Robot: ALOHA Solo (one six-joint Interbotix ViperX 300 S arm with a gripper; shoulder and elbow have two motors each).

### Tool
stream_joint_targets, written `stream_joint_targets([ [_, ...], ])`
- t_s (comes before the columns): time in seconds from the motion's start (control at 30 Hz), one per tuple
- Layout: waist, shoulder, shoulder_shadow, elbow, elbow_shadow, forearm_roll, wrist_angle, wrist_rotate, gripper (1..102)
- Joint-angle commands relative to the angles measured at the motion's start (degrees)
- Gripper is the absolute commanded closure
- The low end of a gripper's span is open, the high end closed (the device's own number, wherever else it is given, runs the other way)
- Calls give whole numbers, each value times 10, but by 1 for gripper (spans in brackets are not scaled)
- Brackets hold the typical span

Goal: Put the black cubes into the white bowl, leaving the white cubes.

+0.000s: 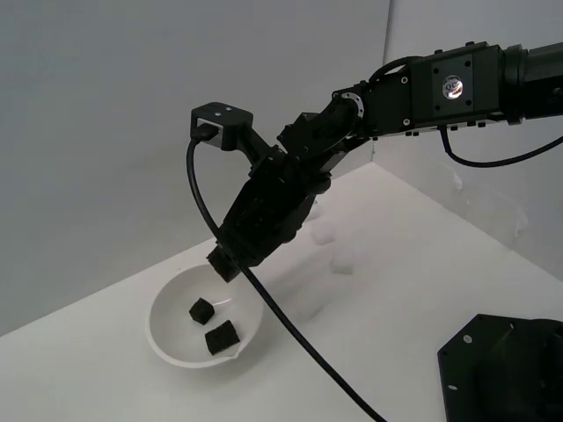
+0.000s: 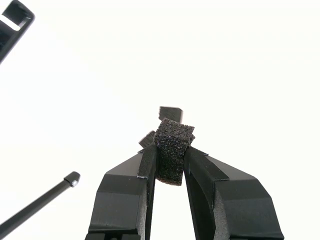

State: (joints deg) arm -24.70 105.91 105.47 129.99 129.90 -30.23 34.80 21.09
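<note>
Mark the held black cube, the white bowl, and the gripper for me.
held black cube (image 2: 171,155): wrist view, its rough front face.
white bowl (image 1: 167,309): exterior view, bare inner wall.
gripper (image 2: 170,167): wrist view, midway between the fingertips.

Your arm (image 1: 457,88) is matte black all over, built of blocky housings joined by rounded joints. You can see a round silver disc (image 1: 453,86) on the side of the upper housing. Thin black cables loop along the links, and one thick black cable (image 1: 264,299) trails down. A boxy black camera mount (image 1: 222,126) sits above the wrist. Your fingers (image 2: 127,195) are broad black wedges with ribbed inner faces
</note>
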Motion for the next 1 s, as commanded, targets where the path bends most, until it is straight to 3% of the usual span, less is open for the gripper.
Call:
stream_joint_targets([
  [0.0, -14, -2, 3, -23, -26, -20, 1, 0, 97],
  [0.2, -24, -20, -15, -30, -33, -41, 1, 0, 57],
  [0.47, -25, -17, -12, -29, -32, -47, 1, 0, 3],
  [0.8, -18, 33, 37, -30, -33, -47, 2, 2, 5],
  [0.87, -12, 42, 46, -28, -30, -45, 3, 1, 17],
  [0.97, 1, 54, 58, -24, -25, -40, 2, 5, 60],
])
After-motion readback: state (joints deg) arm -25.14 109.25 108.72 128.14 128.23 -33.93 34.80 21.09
